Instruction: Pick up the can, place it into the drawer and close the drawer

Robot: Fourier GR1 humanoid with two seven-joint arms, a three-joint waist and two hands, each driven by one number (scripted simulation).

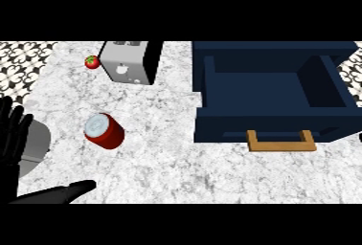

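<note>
A red can (106, 133) with a silver top stands on the marble counter, left of centre. To its right a dark blue drawer (212, 95) is pulled open towards me; its inside is bare and a tan wooden handle (280, 141) sits on its front. My left hand (10, 139) shows at the left edge, open, fingers up, apart from the can. Its black thumb (60, 193) lies low in the view, pointing right, below the can. A grey rounded object (37, 143) sits beside the fingers. My right hand does not show.
A silver and black toaster (129, 62) stands at the back, beyond the can. A small red fruit (92, 61) lies just left of it. Marble counter (163, 158) stretches between the can and the drawer. Patterned tiles border the far corners.
</note>
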